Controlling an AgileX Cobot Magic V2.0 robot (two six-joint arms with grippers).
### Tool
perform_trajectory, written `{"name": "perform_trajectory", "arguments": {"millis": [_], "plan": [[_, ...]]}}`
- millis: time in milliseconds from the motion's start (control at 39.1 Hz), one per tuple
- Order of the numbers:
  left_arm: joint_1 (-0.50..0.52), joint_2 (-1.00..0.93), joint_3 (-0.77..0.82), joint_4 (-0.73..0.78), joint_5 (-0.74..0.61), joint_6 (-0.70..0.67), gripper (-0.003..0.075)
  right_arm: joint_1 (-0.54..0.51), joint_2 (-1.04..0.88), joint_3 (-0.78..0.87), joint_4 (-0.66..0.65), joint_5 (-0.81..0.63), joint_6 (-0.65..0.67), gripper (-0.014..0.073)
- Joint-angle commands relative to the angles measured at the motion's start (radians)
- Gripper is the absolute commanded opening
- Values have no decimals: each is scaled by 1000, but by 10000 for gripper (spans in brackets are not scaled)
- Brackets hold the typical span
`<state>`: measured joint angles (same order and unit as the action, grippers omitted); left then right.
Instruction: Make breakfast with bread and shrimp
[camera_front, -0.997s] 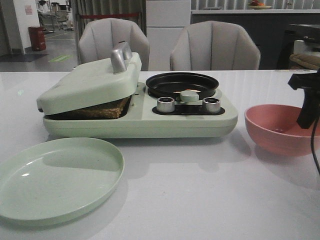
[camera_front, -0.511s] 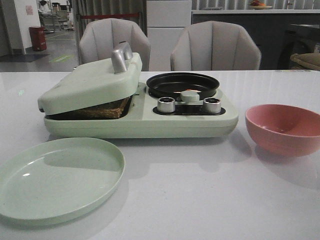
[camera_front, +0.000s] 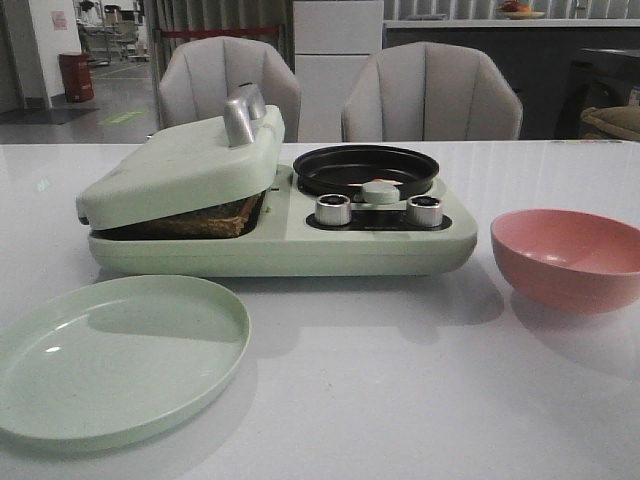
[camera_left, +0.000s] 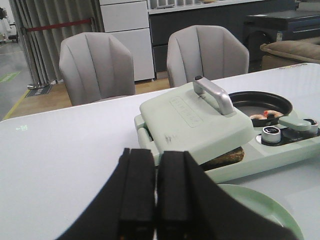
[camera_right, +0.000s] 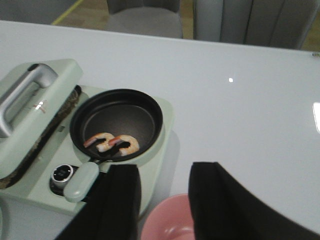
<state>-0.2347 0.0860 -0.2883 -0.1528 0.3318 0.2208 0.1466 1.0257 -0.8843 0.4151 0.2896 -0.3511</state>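
Observation:
The bread (camera_front: 200, 218) lies in the pale green breakfast maker (camera_front: 280, 240) under its tilted lid (camera_front: 180, 165); only its brown crust edge shows, also in the left wrist view (camera_left: 225, 157). Two orange-red shrimp (camera_right: 112, 142) lie in the black pan (camera_right: 117, 122) on the maker's right side. My left gripper (camera_left: 156, 155) is shut and empty, above the table in front of the maker's left end. My right gripper (camera_right: 164, 172) is open and empty, above the pink bowl (camera_right: 167, 222), near the pan. Neither gripper shows in the front view.
A pale green plate (camera_front: 115, 355) lies on the white table at the front left. The pink bowl (camera_front: 570, 255) stands right of the maker. Two silver knobs (camera_front: 332, 209) and a green pan handle (camera_front: 380, 192) sit on the maker's front. Two grey chairs stand behind the table.
One second ago my right gripper showed at the right edge of the front view above the pink bowl; it has since left that view. The maker, plate and bowl have not moved.

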Motion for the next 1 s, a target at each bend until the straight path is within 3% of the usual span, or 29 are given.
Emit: {"name": "perform_trajectory", "arguments": {"millis": [0,358,639,690,843,971], "plan": [[-7,11,-26,-7,-76,-13,114,74,-111,67,12,-194,-11,365],[-7,11,-26,-7,-76,-13,114,259,-529,451,10,-315,-11,364],[-7,11,-26,-7,-76,-13,114,277,-843,671,10,-337,-11,358],[-7,11,-26,-7,-76,-13,114,277,-862,681,10,-339,-11,329],[-7,11,-26,-7,-76,-13,114,277,-869,687,10,-329,-11,132],[-7,11,-26,-7,-76,-13,114,277,-869,687,11,-327,-11,146]]}}
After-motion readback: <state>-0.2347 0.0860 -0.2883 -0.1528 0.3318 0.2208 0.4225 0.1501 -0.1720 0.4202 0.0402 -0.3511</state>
